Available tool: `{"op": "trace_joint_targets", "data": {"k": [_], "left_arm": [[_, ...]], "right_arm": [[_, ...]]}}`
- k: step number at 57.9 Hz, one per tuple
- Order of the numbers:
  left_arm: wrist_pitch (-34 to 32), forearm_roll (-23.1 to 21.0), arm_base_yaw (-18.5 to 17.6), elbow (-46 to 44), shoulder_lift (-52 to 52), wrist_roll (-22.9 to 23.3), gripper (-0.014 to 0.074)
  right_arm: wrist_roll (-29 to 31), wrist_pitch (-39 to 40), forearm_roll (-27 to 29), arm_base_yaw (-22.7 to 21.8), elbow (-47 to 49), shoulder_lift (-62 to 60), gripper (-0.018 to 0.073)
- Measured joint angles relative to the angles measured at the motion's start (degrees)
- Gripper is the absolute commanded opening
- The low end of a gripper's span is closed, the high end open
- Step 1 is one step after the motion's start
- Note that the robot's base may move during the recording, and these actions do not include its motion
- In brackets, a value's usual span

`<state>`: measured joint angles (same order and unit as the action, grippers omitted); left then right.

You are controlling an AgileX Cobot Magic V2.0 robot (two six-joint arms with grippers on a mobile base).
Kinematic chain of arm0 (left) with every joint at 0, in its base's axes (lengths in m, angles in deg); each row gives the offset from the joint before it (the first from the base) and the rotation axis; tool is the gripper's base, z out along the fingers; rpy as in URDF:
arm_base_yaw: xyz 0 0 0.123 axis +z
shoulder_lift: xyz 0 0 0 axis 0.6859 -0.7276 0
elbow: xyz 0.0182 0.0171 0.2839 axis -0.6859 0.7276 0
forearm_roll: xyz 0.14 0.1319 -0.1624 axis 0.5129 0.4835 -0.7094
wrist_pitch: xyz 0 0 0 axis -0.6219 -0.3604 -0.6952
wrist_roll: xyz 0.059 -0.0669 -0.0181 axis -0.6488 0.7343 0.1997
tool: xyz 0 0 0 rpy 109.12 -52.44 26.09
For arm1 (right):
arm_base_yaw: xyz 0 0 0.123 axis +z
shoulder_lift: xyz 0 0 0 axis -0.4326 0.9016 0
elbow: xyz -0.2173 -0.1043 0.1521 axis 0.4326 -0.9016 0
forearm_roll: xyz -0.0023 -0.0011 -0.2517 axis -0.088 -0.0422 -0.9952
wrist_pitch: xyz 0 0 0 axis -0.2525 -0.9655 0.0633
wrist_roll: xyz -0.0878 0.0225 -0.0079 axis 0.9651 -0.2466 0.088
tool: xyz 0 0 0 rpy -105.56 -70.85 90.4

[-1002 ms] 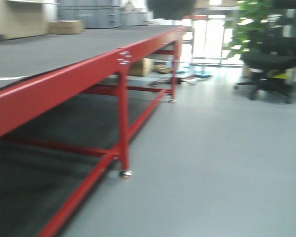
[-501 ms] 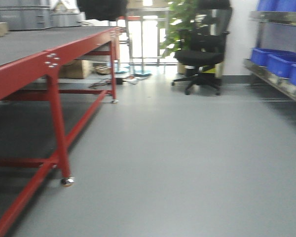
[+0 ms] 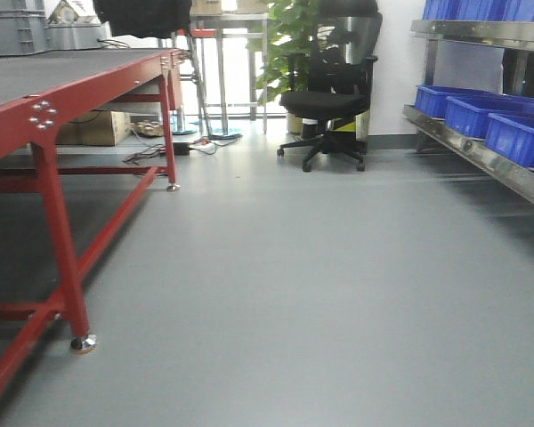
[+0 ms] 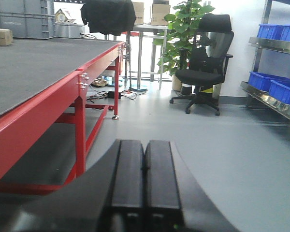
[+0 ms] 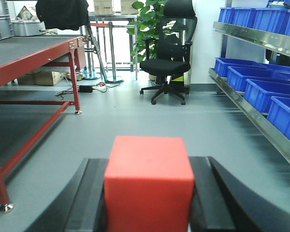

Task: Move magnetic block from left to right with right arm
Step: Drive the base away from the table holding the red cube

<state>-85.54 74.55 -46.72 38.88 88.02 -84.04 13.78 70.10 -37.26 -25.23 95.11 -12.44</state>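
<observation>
The magnetic block (image 5: 149, 183), a plain red cube, fills the bottom middle of the right wrist view. My right gripper (image 5: 149, 166) is shut on it, one black finger pressed to each side. In the left wrist view my left gripper (image 4: 145, 145) is shut, its two black fingers (image 4: 128, 174) pressed together with nothing between them. Both grippers point out over the grey floor toward the far end of the room. Neither gripper nor the block shows in the front view.
A red-framed table (image 3: 36, 111) with a dark top runs along the left. A black office chair (image 3: 325, 102) and a plant (image 3: 280, 40) stand at the back. Metal shelves with blue bins (image 3: 467, 111) line the right wall. Cardboard box (image 3: 93, 129) lies under the table.
The front view has swung right: the red table slid toward the left edge, and the blue-bin shelves have come into view.
</observation>
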Motion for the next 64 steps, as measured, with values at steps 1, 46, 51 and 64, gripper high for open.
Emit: {"op": "trace_joint_targets", "data": {"k": [1, 46, 51, 64], "left_arm": [[0.00, 0.00, 0.00, 0.00, 0.00, 0.00, -0.0126], [0.09, 0.00, 0.00, 0.00, 0.00, 0.00, -0.0126], [-0.01, 0.00, 0.00, 0.00, 0.00, 0.00, -0.0126], [0.07, 0.00, 0.00, 0.00, 0.00, 0.00, -0.0126]], "right_arm": [[0.00, 0.00, 0.00, 0.00, 0.00, 0.00, 0.0370], [0.00, -0.23, 0.00, 0.00, -0.12, 0.00, 0.0370], [0.00, -0.23, 0.00, 0.00, -0.12, 0.00, 0.0370], [0.00, -0.58, 0.00, 0.00, -0.12, 0.00, 0.0370]]}}
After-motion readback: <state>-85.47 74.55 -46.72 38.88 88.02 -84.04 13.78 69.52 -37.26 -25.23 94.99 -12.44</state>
